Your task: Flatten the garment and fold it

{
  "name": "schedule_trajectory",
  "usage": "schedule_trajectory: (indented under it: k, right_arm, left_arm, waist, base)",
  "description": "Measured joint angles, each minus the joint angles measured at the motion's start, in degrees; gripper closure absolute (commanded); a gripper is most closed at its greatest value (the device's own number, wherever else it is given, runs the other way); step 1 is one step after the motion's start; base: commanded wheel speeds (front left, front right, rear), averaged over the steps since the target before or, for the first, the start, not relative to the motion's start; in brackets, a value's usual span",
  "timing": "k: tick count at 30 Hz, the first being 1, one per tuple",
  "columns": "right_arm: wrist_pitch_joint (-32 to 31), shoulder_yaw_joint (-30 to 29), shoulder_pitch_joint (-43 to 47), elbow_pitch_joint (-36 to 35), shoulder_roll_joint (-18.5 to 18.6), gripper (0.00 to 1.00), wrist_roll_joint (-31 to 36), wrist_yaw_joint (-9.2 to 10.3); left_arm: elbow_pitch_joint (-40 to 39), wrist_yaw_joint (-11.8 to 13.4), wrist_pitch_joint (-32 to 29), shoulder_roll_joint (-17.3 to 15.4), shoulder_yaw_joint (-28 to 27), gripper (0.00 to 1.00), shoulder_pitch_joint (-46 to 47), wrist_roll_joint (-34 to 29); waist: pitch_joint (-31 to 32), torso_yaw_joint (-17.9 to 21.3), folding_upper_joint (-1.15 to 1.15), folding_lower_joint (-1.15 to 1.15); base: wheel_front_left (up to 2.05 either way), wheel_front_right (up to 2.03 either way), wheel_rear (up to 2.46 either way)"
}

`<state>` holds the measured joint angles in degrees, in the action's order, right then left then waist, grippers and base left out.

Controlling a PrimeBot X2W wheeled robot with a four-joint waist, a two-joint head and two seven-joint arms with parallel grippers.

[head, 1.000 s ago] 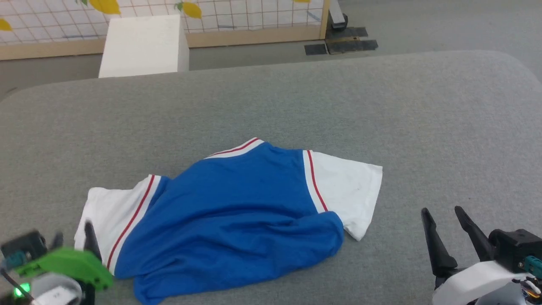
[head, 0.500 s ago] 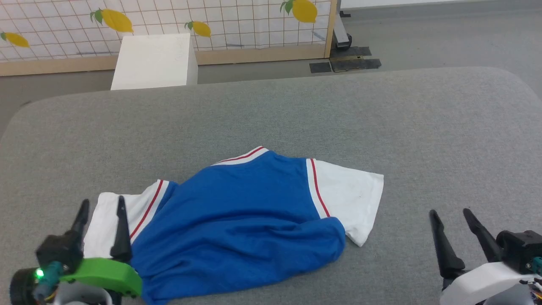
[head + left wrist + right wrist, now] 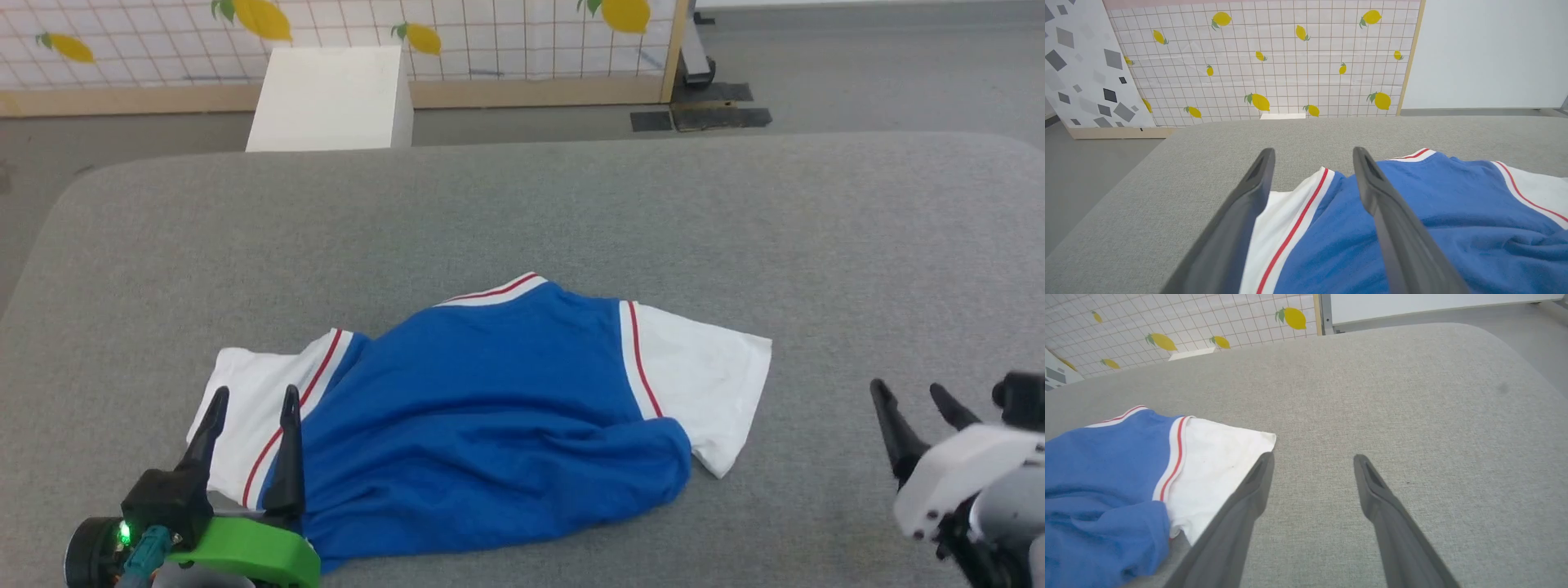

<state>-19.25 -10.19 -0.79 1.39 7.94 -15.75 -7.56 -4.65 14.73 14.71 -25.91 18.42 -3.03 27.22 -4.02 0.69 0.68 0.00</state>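
Observation:
The garment is a blue T-shirt with white sleeves and red-striped trim, lying rumpled on the grey table, its lower part bunched toward the near edge. My left gripper hovers open over the left white sleeve, fingers spread with nothing between them. In the left wrist view the garment lies under the open fingers. My right gripper stands open over bare table, to the right of the right white sleeve. The right wrist view shows that sleeve beside the left finger.
A white box stands on the floor beyond the table's far edge, before a lemon-print grid panel. Dark floor plates lie at the back right. Bare grey table stretches behind and to the right of the garment.
The head camera has shifted, so the whole scene sits further right. My left gripper has come up and forward over the left sleeve. The right gripper has drifted slightly right.

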Motion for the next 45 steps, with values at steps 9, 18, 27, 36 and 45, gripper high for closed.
schedule_trajectory:
  k: [9,18,27,36,45]
  right_arm:
    - [-11.59,4.24,-14.69,17.0,6.21,0.0,-7.77,0.0]
    - [-22.9,12.96,-26.65,27.04,9.47,0.0,-12.95,0.0]
    - [-27.49,18.24,-31.98,33.78,11.63,0.0,-15.67,-0.01]
    - [-26.13,22.92,-33.51,35.41,12.46,1.0,-17.78,0.03]
    - [-18.94,28.24,-32.09,34.87,13.26,1.0,-19.62,0.01]
  left_arm:
    - [0.43,0.03,-0.01,1.92,-0.02,0.0,1.18,0.11]
    - [0.96,-0.11,0.01,4.57,0.41,0.0,4.27,-0.22]
    - [1.92,-1.27,0.02,7.19,-1.01,0.0,6.05,-0.74]
    - [3.81,-2.37,0.01,8.16,-2.57,0.0,5.94,-1.31]
    - [6.98,-4.71,-3.09,7.81,-2.85,0.0,5.42,1.16]
  waist:
    - [-3.21,-3.22,0.0,0.0]
    - [-7.48,-6.71,0.0,0.0]
    - [-11.36,-9.61,0.0,0.0]
    - [-11.24,-9.9,0.0,0.0]
    - [-6.92,-8.59,0.0,0.0]
  base:
    - [0.0,0.0,0.0]
    - [0.0,0.0,0.0]
    - [0.0,0.0,0.0]
    - [0.0,0.0,0.0]
    - [0.0,0.0,0.0]
